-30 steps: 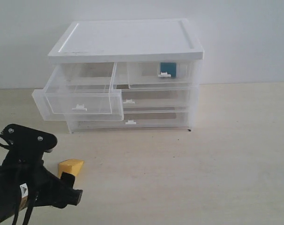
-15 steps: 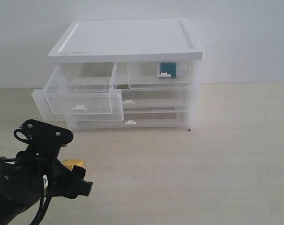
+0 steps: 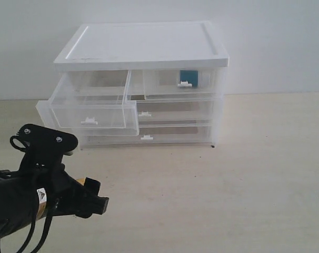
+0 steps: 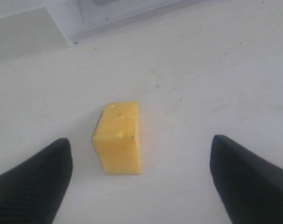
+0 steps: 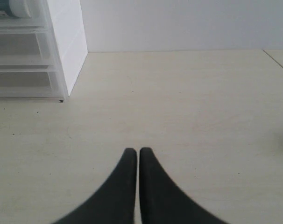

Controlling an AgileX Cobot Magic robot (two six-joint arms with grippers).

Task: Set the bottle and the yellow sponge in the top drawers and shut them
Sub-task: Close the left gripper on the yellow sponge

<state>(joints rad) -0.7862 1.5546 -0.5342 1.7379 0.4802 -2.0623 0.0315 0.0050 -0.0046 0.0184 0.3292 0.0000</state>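
Down on the bench [image 4: 216,70], the yellow sponge [image 4: 118,137] lies below and beyond the left jaws, spread wide and clear of it. The right jaws are pressed together, empty. The bottle [image 3: 188,77] sits in the shut right top drawer [image 3: 162,84]; the left top drawer [image 3: 91,113] hangs pulled out.

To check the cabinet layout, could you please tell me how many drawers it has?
4. The top left drawer is pulled out; the top right drawer is shut, holding the bottle; the middle drawer and bottom drawer, both full-width, sit shut beneath. None seems hidden.
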